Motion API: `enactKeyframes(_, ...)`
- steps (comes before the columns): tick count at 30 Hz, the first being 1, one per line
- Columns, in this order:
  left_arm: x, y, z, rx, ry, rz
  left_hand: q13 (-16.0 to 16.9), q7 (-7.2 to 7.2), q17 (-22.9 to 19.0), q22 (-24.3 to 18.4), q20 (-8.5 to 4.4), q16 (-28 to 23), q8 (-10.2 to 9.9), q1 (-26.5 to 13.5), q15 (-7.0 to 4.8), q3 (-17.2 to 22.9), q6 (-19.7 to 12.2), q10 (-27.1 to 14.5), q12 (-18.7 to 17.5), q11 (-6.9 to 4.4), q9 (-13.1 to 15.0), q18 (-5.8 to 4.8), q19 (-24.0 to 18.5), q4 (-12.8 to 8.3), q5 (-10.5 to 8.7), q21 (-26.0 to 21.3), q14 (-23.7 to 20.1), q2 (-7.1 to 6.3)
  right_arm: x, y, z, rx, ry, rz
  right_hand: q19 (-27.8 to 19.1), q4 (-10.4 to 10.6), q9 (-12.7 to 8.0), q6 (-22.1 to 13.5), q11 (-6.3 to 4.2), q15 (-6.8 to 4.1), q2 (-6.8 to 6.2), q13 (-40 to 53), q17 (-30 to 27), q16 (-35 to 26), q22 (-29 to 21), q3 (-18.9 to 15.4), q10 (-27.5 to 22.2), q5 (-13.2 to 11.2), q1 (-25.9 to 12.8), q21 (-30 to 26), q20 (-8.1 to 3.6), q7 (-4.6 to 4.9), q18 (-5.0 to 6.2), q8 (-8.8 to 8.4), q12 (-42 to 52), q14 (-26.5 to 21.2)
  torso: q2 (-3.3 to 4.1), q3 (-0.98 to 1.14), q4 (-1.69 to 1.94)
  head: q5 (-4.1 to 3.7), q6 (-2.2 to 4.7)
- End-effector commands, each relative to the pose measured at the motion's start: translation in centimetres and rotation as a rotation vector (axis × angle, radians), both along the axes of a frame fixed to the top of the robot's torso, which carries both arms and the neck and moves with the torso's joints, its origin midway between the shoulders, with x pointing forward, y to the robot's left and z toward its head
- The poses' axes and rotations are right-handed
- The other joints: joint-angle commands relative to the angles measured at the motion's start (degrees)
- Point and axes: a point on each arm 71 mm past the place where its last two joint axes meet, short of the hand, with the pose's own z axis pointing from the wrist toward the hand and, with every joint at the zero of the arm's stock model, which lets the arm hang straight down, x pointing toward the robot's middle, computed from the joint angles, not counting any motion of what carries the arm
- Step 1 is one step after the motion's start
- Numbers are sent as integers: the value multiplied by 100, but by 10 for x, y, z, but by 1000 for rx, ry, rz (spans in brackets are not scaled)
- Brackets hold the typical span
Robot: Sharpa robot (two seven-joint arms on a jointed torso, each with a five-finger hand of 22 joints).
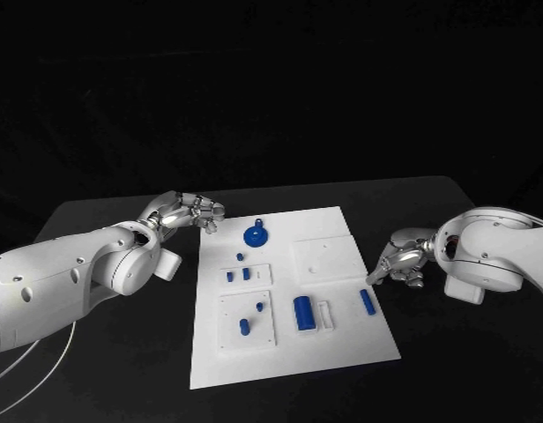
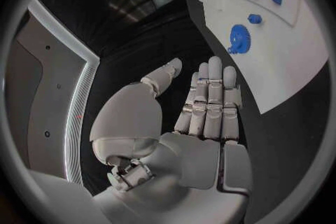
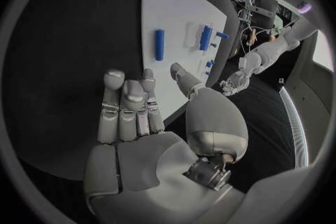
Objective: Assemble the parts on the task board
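The white rectangular task board (image 1: 291, 352) lies in the middle of my black desk (image 1: 107, 220), its long axis running away from me. My left hand (image 1: 185, 211) hovers by its far left corner, fingers (image 2: 210, 95) bent, pressed together, holding nothing. My right hand (image 1: 398, 262) sits off the right edge, fingers partly curled, empty. A blue gear-shaped part (image 1: 256, 235) rests near the far edge; a blue cylindrical rod (image 1: 367, 301) lies lengthwise near the right edge.
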Motion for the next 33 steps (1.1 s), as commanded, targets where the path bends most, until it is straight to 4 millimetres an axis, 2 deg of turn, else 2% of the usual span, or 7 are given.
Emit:
enactKeyframes(1, -1, -1, 0, -12, -3, -15, -8, 2, 8, 8, 2, -38, 30, -45, 2, 8, -34, -29, -22, -6, -5, 104, -4, 28, -25, -38, 48, -6, -6, 3, -3, -115, 19, 54, -24, -14, 19, 59, -5, 18, -15, 0, 1, -8, 37, -118, -12, -30, -121, -11, 20, -19, 161, 38, -2, -3, -2, 0, 8, -18, 3)
enactKeyframes(6, -1, 0, 0, -10, -1, -14, -8, 3, 10, 9, 3, -40, 30, -45, 2, 8, -35, -29, -22, -5, -6, 104, -3, 29, -25, -39, 48, -6, -10, 11, -10, -114, 15, 71, -26, 9, 37, 92, -22, 4, 53, -3, 11, 3, 46, -267, 5, -28, -296, -6, 13, -37, 161, 53, 6, 4, 2, -4, 6, -20, 2)
enactKeyframes(12, -1, 1, 0, -10, 0, -14, -9, 3, 15, 11, 3, -44, 30, -46, 2, 7, -35, -29, -22, -5, -6, 103, -3, 31, -26, -40, 49, -6, -13, 20, -14, -192, -25, 137, -39, 22, 47, 118, -36, -9, 109, -8, 27, 23, 60, -475, 24, -28, -528, 1, 4, -56, 161, 56, 11, 6, 6, -5, 11, -17, -7)
enactKeyframes(19, -1, 2, 0, -9, -1, -10, -9, 3, 18, 12, 3, -46, 31, -47, 3, 6, -36, -30, -22, -5, -6, 103, -3, 33, -27, -41, 49, -5, -16, 29, -18, -209, -41, 168, -66, -180, 43, 153, -62, -31, 181, -10, 44, 37, 66, -806, 29, -19, -722, -8, -38, -76, 161, 45, 10, -6, 8, -5, 6, 0, -14)
enactKeyframes(25, -1, 2, 0, -9, 0, -11, -9, 4, 21, 13, 4, -49, 31, -48, 3, 5, -37, -31, -22, -4, -7, 103, -2, 35, -27, -41, 49, -5, -14, 30, -22, -242, -61, 180, -41, -352, 45, 189, -73, -40, 352, -9, 47, 46, 68, -761, 54, -28, -536, 3, -58, -88, 161, 49, 20, 4, 3, -7, 5, 8, -32)
enactKeyframes(29, -1, 5, 0, -7, 0, -6, -9, 4, 23, 14, 4, -51, 31, -48, 3, 5, -37, -31, -22, -4, -7, 103, -2, 35, -27, -42, 50, -5, -14, 32, -25, -292, -78, 203, -12, -488, 52, 233, -74, -37, 365, -9, 46, 52, 71, -591, 75, -27, -236, 19, -50, -91, 160, 63, 27, 19, 2, -6, 5, 2, -44)
enactKeyframes(33, -1, 5, 0, -7, 1, -6, -9, 4, 25, 15, 4, -52, 31, -47, 3, 5, -38, -31, -22, -4, -7, 103, -2, 35, -27, -42, 50, -6, -14, 34, -29, -324, -91, 212, 4, -463, 56, 285, -74, -30, 332, -8, 41, 54, 73, -434, 102, -29, -98, 29, -8, -93, 153, 78, 36, 30, 4, -3, -1, -3, -48)
